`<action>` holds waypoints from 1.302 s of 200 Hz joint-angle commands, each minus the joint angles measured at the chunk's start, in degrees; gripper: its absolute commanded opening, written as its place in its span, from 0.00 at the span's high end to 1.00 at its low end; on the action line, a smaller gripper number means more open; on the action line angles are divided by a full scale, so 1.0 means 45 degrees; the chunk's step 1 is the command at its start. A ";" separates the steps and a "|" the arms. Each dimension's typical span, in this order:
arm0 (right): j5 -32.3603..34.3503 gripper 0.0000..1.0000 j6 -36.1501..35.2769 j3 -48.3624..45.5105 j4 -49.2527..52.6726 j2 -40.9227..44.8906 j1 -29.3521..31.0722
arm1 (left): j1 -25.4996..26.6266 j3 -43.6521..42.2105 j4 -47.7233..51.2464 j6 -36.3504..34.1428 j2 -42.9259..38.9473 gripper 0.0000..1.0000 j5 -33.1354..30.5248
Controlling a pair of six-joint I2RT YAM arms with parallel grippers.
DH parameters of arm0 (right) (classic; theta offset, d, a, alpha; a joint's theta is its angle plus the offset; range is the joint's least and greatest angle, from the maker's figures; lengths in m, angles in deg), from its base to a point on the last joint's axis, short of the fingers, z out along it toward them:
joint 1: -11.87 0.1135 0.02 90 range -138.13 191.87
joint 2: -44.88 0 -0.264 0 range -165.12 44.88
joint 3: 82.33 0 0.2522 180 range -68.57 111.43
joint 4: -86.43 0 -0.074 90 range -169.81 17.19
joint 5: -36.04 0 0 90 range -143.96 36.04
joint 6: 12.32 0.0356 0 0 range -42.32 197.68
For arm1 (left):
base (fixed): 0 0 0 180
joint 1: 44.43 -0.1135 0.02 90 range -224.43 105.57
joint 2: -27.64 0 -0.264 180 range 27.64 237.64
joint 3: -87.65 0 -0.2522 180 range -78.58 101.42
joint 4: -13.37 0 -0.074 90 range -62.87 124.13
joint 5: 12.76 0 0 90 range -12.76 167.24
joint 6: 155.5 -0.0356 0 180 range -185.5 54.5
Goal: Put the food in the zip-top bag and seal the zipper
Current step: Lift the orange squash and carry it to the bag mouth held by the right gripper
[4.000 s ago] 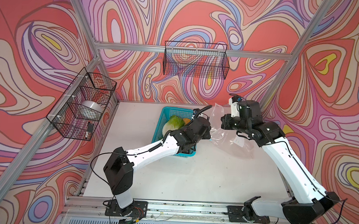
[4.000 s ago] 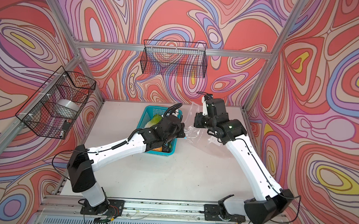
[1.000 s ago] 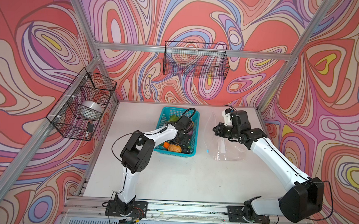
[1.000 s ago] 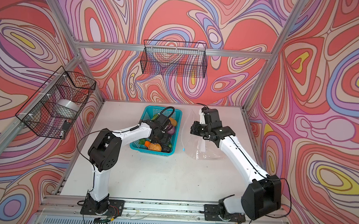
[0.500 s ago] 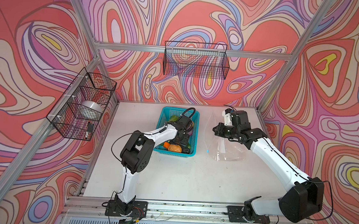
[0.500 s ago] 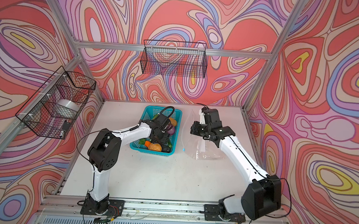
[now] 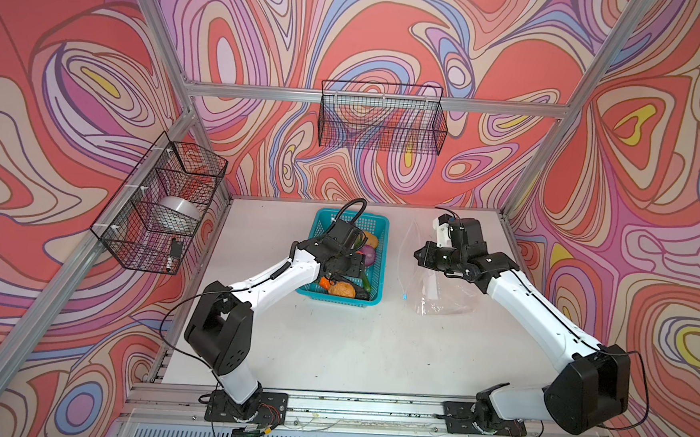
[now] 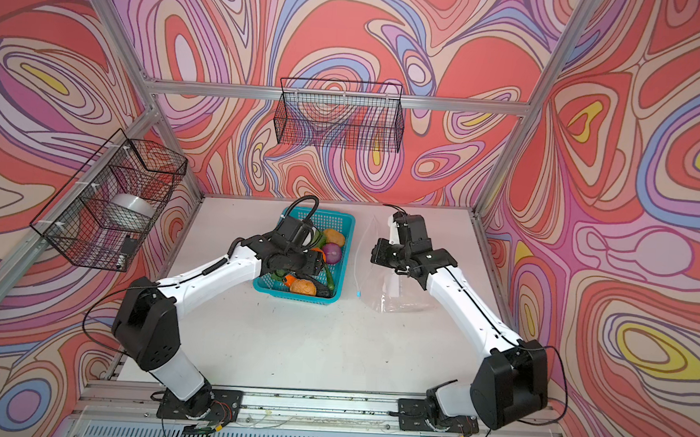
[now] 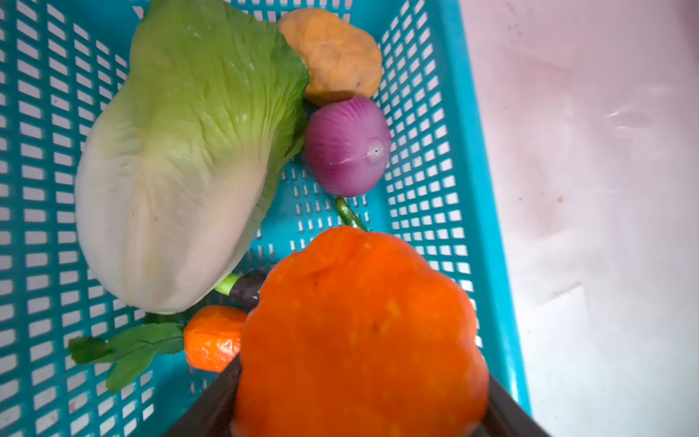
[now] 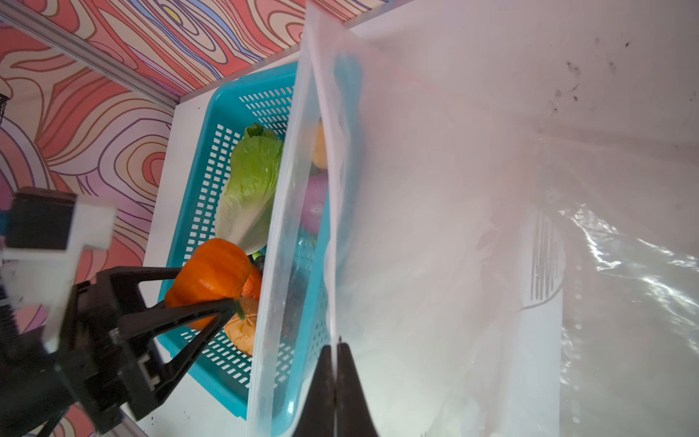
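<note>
A white tabletop (image 7: pixel 332 343) is enclosed by red-pink-purple swirl-printed walls (image 7: pixel 393 30) framed with silver aluminium rails (image 7: pixel 264 93); two black wire baskets (image 7: pixel 381 117) are hung on them.

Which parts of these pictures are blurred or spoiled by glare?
In the left wrist view the orange toy pumpkin sits close to the lens and looks soft, and the white table is washed out. In the right wrist view glare streaks the clear plastic zip-top bag, and the wrist behind the left gripper is smeared. Both top views are sharp and evenly lit.
</note>
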 commanded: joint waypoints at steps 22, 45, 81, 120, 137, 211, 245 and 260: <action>-0.0169 1.00 0.0265 -0.0396 -0.0586 0.0350 -0.0049 | 0.0181 -0.0875 -0.1934 0.1802 -0.2010 0.40 0.2501; -0.0331 1.00 0.0355 -0.0589 -0.0808 0.0344 -0.0058 | 0.0526 -0.1113 -0.3593 0.2893 -0.2488 0.41 0.3466; -0.0699 1.00 0.0555 -0.0830 -0.1117 0.0447 -0.0050 | 0.1202 -0.1083 -0.6256 0.4440 -0.2222 0.41 0.4641; -0.1009 1.00 0.0795 -0.0859 -0.1318 0.0710 -0.0050 | 0.1366 -0.1092 -0.9275 0.6396 -0.1142 0.44 0.5515; -0.1189 1.00 0.1025 -0.0884 -0.1412 0.0837 -0.0048 | 0.1444 -0.0992 -1.0038 0.6958 -0.0643 0.44 0.5606; -0.1653 1.00 0.1866 -0.1196 -0.1683 0.1406 -0.0068 | 0.1519 -0.1554 -1.1038 0.8184 0.0280 0.46 0.4744; -0.1407 1.00 0.1920 -0.1341 -0.1678 0.1728 -0.0145 | 0.1537 -0.1179 -0.8710 0.7123 0.0205 0.46 0.4072; -0.1425 1.00 0.1957 -0.1412 -0.1822 0.1832 -0.0146 | 0.1598 -0.0853 -0.7448 0.6629 0.0280 0.46 0.3769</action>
